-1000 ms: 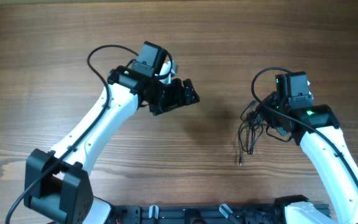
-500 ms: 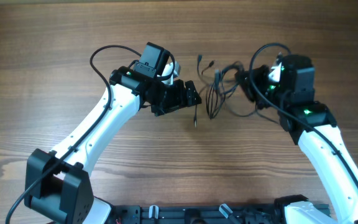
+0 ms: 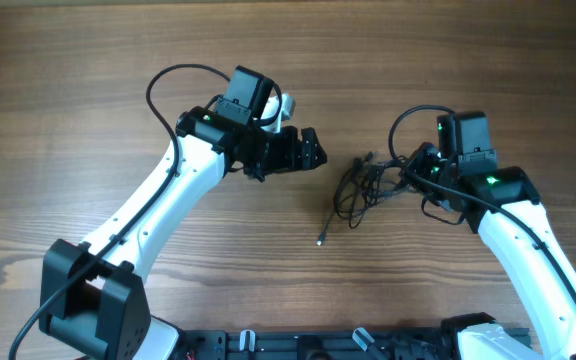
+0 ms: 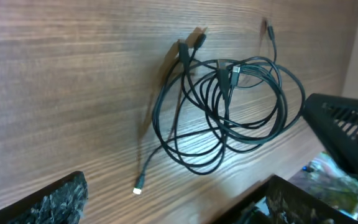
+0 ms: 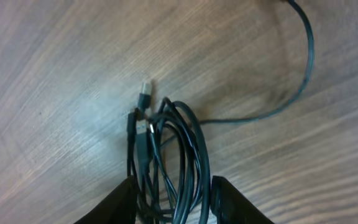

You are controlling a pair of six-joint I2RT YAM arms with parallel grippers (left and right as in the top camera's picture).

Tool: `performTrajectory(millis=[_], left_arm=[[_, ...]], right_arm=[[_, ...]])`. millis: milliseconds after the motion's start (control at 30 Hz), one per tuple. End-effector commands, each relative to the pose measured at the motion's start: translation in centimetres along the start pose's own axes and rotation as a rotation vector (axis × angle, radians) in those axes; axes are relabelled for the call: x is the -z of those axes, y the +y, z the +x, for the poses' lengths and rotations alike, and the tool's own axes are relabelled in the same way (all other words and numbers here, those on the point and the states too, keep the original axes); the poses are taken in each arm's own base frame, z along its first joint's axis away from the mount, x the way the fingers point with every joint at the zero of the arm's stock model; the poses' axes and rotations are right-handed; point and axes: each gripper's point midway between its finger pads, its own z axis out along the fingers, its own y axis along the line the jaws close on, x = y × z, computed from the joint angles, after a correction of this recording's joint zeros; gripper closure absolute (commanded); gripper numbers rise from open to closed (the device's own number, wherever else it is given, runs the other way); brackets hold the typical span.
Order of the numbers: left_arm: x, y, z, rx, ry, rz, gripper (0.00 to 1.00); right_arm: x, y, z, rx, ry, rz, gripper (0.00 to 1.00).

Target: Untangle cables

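My left gripper [image 3: 308,152] gapes empty. The cables [image 3: 360,185] hang tangled above the tabletop [image 3: 88,80] between the 2 arms, loops running into my right gripper [image 5: 173,196]; I cannot tell whether it clamps them.

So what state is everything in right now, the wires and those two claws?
cables: tangled in one looped bundle above the table, one plug end trailing free.
left claw: open, empty, clear of the bundle.
right claw: jaws partly apart around the bundle's end; grip unclear.
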Motion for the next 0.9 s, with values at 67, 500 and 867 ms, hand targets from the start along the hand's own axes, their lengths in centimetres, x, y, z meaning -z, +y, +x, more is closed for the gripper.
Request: performTrajectory(millis=[67,500,867], left_arm=[[0.2,0.5,-0.7,-0.066,-0.036,-0.044,0.06],[0.2,0.7,-0.4,-0.057,-0.020,-0.052,0.06],[-0.1,-0.6,0.7,-0.089,0.022,0.003,0.06]], right_arm=[[0.8,6.0,0.1,0.133,0.047,-0.295,0.59],[1.0,6.5,-0.4,0.132,0.025,-0.317,0.53],[0.4,-4.2,0.7,-0.038,0.003,0.207,0.51]])
